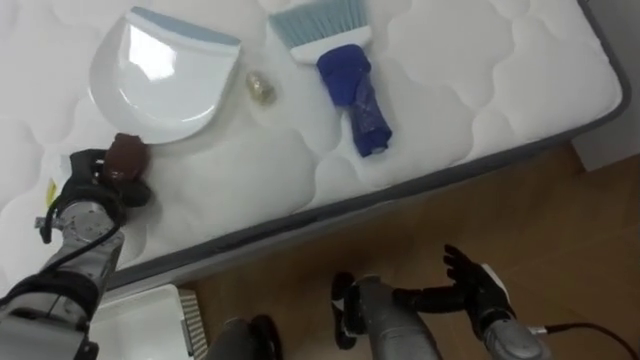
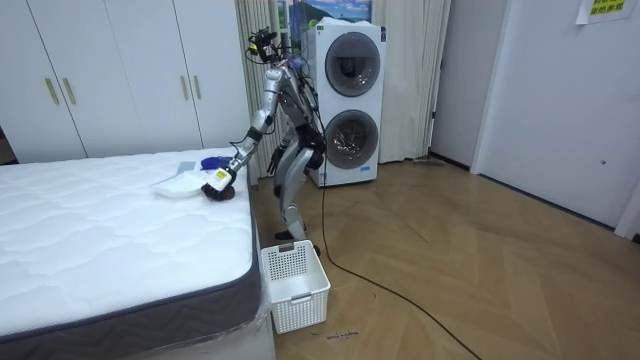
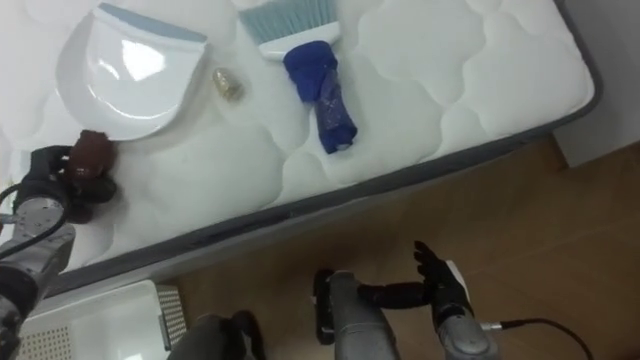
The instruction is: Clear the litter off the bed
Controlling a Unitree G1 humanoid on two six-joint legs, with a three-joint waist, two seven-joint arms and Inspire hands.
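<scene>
On the white mattress (image 1: 480, 90) lie a white dustpan (image 1: 165, 75), a small brush (image 1: 345, 75) with pale blue bristles and a dark blue handle, and between them a little crumpled yellowish scrap (image 1: 260, 88). Just below the dustpan, near the bed's edge, my left hand (image 1: 95, 190) has its fingers curled round a brown lump (image 1: 127, 153). My right hand (image 1: 478, 287) hangs over the wooden floor beside the bed, fingers spread and holding nothing. In the room view I stand at the bed's side, left arm stretched down onto the mattress (image 2: 120, 230).
A white slatted basket (image 2: 293, 285) stands on the floor by the bed's corner, close to my feet; it also appears as the basket (image 1: 140, 320) at lower left. Two stacked washing machines (image 2: 350, 105) stand behind me. White wardrobes (image 2: 120, 75) line the wall.
</scene>
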